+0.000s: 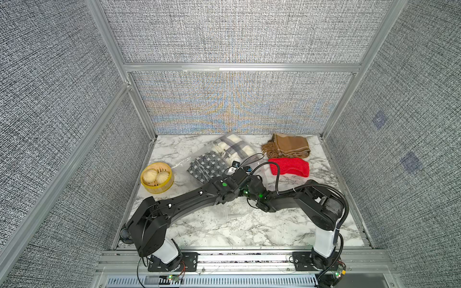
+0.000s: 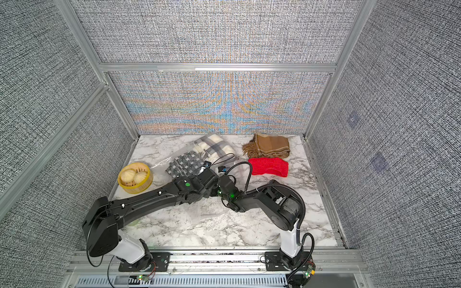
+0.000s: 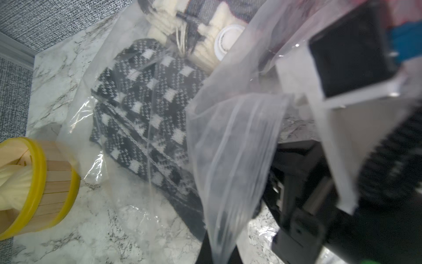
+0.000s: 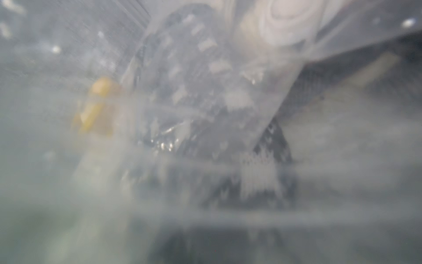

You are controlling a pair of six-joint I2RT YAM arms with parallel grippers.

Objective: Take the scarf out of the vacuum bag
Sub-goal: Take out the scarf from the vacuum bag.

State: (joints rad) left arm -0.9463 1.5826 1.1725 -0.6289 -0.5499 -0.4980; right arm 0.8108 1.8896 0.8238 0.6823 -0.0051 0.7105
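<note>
Both arms stretched to centre, wrists meeting. Left gripper point(image 3: 218, 252) pinches lifted vacuum bag point(image 3: 230, 141) film. Right gripper point(image 1: 245, 186) closed, hold unclear. Black-white knit scarf point(image 3: 146, 109) inside bag, just left of fingers.

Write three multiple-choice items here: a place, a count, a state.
1. The red scarf lies: A) in the vacuum bag; B) on the table beside the brown scarf; C) hanging in the air.
2. Scarves in the vacuum bag: A) one; B) four; C) two.
3. The left end effector is: A) shut on the vacuum bag's film; B) open; C) shut on the red scarf.
Key: 1B, it lies on bare marble. 2C, a black-and-white knit scarf and a cream-and-grey plaid scarf show through the film. 3A, the left wrist view shows film pinched in it.
</note>
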